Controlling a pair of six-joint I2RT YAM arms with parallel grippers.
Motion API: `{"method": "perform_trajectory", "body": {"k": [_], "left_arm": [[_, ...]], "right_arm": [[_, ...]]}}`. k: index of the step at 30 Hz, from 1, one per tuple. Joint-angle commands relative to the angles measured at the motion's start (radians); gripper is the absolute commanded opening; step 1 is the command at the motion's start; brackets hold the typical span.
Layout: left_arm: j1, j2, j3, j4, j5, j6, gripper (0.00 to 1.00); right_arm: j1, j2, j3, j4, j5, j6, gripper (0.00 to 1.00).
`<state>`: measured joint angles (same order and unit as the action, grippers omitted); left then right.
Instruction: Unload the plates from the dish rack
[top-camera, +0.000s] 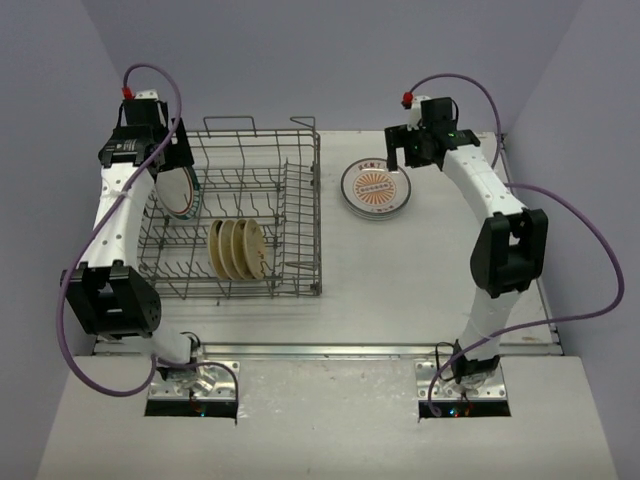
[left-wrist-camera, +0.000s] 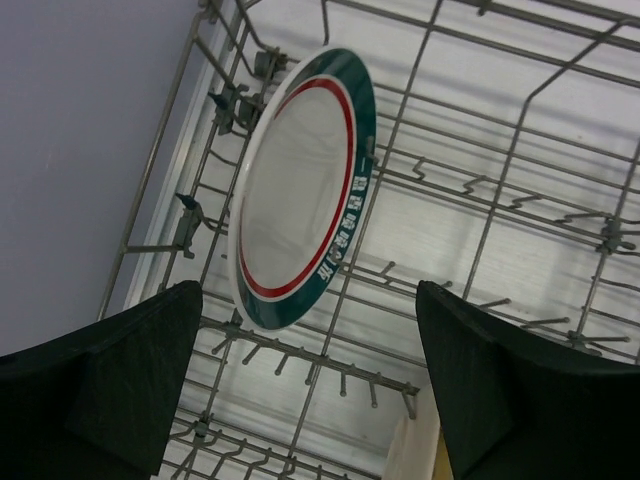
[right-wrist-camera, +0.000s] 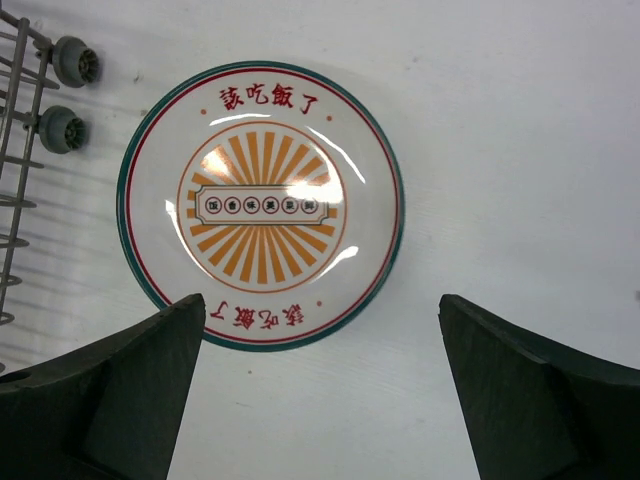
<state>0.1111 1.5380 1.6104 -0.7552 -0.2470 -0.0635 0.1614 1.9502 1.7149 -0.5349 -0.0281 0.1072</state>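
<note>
The grey wire dish rack (top-camera: 300, 215) stands on the left half of the table. A white plate with a green-and-red rim (top-camera: 181, 190) stands on edge at its left side, and it shows tilted in the left wrist view (left-wrist-camera: 300, 185). Four tan plates (top-camera: 238, 249) stand together in the rack's front middle. My left gripper (top-camera: 168, 160) (left-wrist-camera: 310, 375) hovers open above the banded plate, touching nothing. A sunburst plate (top-camera: 375, 187) (right-wrist-camera: 260, 205) lies flat on the table right of the rack. My right gripper (top-camera: 412, 150) (right-wrist-camera: 320, 385) is open and empty just above that plate's far-right edge.
The rack's loop handle (top-camera: 230, 124) sticks up at the back. Two grey rack wheels (right-wrist-camera: 70, 95) show beside the sunburst plate. Purple cables (top-camera: 590, 230) hang off both arms. Walls close in on the left and right.
</note>
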Motion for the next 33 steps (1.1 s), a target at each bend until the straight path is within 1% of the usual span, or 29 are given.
{"method": "perform_trajectory", "body": {"k": [1, 4, 8, 13, 16, 18, 19, 21, 22, 23, 30, 33], "left_arm": [[0.062, 0.049, 0.049, 0.036, 0.095, 0.058, 0.78], [0.079, 0.08, 0.045, 0.054, 0.109, 0.094, 0.7], [0.094, 0.113, 0.04, 0.07, 0.11, 0.108, 0.67], [0.117, 0.186, 0.046, 0.084, 0.124, 0.112, 0.58], [0.125, 0.21, 0.041, 0.11, 0.119, 0.118, 0.56], [0.131, 0.224, 0.04, 0.12, 0.127, 0.12, 0.53], [0.132, 0.228, 0.041, 0.124, 0.136, 0.122, 0.49], [0.133, 0.229, 0.042, 0.13, 0.148, 0.125, 0.44], [0.133, 0.226, 0.042, 0.131, 0.155, 0.126, 0.39], [0.133, 0.223, 0.042, 0.134, 0.155, 0.126, 0.37], [0.134, 0.148, 0.043, 0.154, 0.13, 0.139, 0.05], [0.131, 0.106, 0.097, 0.143, 0.134, 0.161, 0.0]], "right_arm": [[-0.021, -0.125, -0.066, 0.041, 0.091, -0.062, 0.99], [-0.022, -0.191, -0.099, 0.045, 0.067, -0.055, 0.99], [-0.022, -0.264, -0.17, 0.056, 0.035, -0.037, 0.99], [-0.022, -0.335, -0.235, 0.068, -0.002, -0.03, 0.99], [-0.022, -0.357, -0.259, 0.072, -0.013, -0.034, 0.99], [-0.022, -0.367, -0.262, 0.073, -0.019, -0.038, 0.99], [-0.022, -0.371, -0.267, 0.075, -0.023, -0.041, 0.99], [-0.022, -0.374, -0.275, 0.077, -0.027, -0.044, 0.99], [-0.022, -0.375, -0.278, 0.079, -0.032, -0.044, 0.99], [-0.022, -0.376, -0.279, 0.081, -0.032, -0.044, 0.99], [-0.022, -0.407, -0.3, 0.106, -0.044, -0.046, 0.99], [-0.022, -0.425, -0.303, 0.113, -0.052, -0.05, 0.99]]}}
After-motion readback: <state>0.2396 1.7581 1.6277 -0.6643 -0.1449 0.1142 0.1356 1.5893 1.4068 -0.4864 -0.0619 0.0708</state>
